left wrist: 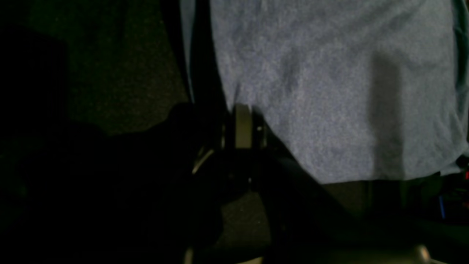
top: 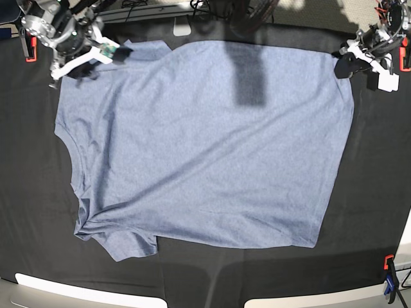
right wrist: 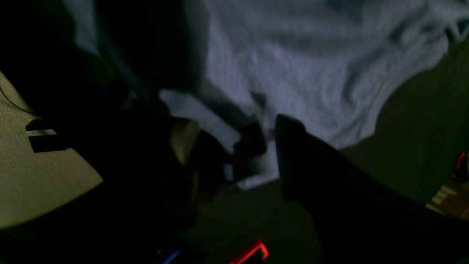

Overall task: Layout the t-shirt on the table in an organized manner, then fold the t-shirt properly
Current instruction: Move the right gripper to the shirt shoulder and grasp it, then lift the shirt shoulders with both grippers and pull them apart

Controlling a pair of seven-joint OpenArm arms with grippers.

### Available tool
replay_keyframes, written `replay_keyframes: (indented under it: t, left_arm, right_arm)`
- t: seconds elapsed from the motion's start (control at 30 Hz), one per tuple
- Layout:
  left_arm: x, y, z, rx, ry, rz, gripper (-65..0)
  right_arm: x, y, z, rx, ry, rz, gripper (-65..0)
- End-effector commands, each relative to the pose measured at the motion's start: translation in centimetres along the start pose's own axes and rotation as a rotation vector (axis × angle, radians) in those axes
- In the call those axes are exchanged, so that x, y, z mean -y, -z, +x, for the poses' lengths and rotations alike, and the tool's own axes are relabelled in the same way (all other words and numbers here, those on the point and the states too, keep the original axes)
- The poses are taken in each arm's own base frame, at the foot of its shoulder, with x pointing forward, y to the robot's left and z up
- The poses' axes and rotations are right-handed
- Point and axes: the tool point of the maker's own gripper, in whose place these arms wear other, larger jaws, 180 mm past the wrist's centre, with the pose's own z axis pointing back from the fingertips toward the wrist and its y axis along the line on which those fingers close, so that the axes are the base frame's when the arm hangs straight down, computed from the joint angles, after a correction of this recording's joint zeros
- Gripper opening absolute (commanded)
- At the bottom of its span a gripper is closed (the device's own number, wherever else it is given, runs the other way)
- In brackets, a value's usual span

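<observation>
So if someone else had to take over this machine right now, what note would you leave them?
Left gripper: shut, at the t-shirt's far corner; whether it pinches cloth is unclear.
Right gripper: open, at the sleeve end's far corner, holding nothing.
T-shirt: spread nearly flat on the table, plain side up, with the near sleeve bunched and creases running from it.
Done: most of the laying out.
Left: smooth that sleeve, then all the folding.

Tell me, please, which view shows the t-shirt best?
The base view: the whole t-shirt lies spread on the black table. The left wrist view shows only a dim stretch of fabric with two edges; the right wrist view shows a blurred, wrinkled part.
</observation>
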Motion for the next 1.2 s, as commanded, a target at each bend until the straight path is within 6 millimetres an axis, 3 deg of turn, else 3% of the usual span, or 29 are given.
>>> replay_keyframes:
  t: [0.0,0.13,0.17,0.4,0.57,0.6,0.73,0.8,0.9,1.03,1.17]
  left_arm:
    - [0.0,-0.4,0.9,0.026,0.019,-0.005,-65.0]
    - [0.2,-0.5,1.3,0.037,0.024,-0.011,-65.0]
    - [0.5,-0.5,1.7,0.049,0.028,-0.018,-65.0]
    - [3.0,-1.2,5.9,0.178,0.129,-0.053,-65.0]
    - [1.1,-0.9,7.5,0.204,0.149,0.076,-65.0]
    - [1.0,-0.9,7.6,0.209,0.15,0.08,-65.0]
    - [1.1,-1.0,8.1,0.237,0.152,0.077,-65.0]
    - [1.1,-1.0,8.0,0.234,0.152,0.077,-65.0]
    - [1.1,-1.0,7.9,0.229,0.152,0.078,-65.0]
    - [1.1,-1.0,7.8,0.223,0.152,0.078,-65.0]
    - [1.1,-1.0,7.8,0.224,0.151,0.078,-65.0]
  right_arm:
    - [0.7,-0.2,0.4,0.013,-0.026,-0.022,-38.6]
    - [1.5,-0.1,0.7,0.02,-0.027,-0.047,-62.8]
    - [2.3,0.0,0.8,0.022,-0.015,-0.076,-65.0]
    - [7.6,-0.2,1.5,0.059,0.083,-0.21,-65.0]
    - [9.4,0.5,2.6,0.13,0.234,-0.188,-65.0]
    - [10.0,0.9,2.4,0.126,0.251,-0.2,-62.8]
    - [12.3,3.0,1.6,0.109,0.342,-0.241,-38.4]
    - [12.9,3.4,2.5,0.139,0.388,-0.246,-36.9]
    - [12.2,2.6,4.5,0.204,0.349,-0.22,-37.0]
    - [8.6,0.5,7.5,0.284,0.236,-0.11,-37.0]
    - [5.3,-0.2,7.0,0.254,0.193,-0.052,-37.1]
